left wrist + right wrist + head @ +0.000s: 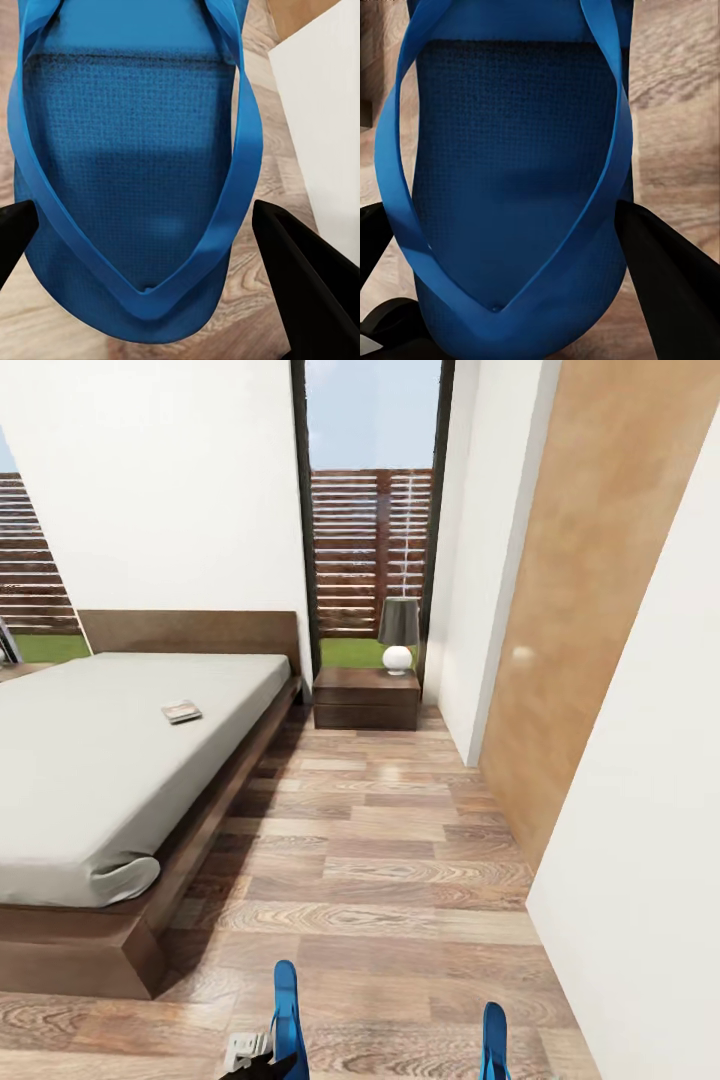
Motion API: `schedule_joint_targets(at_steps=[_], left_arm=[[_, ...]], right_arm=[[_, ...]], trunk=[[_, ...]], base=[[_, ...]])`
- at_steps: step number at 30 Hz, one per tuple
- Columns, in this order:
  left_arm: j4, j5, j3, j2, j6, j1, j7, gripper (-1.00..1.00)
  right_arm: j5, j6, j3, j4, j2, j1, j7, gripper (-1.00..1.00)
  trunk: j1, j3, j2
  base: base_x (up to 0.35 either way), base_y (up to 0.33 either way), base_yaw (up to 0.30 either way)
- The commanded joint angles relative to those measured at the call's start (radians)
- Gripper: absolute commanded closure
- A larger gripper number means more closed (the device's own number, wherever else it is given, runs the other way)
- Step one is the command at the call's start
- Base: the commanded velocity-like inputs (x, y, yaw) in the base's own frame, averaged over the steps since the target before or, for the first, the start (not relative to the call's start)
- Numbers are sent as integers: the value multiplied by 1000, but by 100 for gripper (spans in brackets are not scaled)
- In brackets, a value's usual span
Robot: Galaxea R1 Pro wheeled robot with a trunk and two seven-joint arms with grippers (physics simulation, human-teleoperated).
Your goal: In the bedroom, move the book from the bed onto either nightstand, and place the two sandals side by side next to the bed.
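Both sandals are held flat off the floor (400, 860), well short of the bed (110, 760). The left gripper (146, 225) is clamped on the left sandal (135, 165); the right gripper (502, 225) likewise grips the right sandal (510, 172). The book (181, 711) lies on the mattress about midway along its length; the nightstand (366, 698) stands at the far right of the bed. Recommended: carry both forward alongside the frame, lower flat, soles down, parallel and just apart.

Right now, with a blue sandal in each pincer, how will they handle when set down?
Probably light and floppy: the left sandal and right sandal look thin-soled with slim straps. Flat soles shouldn't roll on the wood floor.
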Motion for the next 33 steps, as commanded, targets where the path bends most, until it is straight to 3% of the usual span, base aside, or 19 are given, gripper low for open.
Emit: schedule_joint_targets(at_steps=[1, 33], left_arm=[[1, 4, -8, 1, -9, -1, 1, 100], [1, 4, -8, 1, -8, -1, -2, 100]], right_arm=[[3, 0, -6, 0, 0, -1, 3, 100], [3, 0, -6, 1, 0, -1, 3, 100]], trunk=[[0, -1, 0], [0, -23, 0]], base=[[0, 0, -9], [0, 0, 0]])
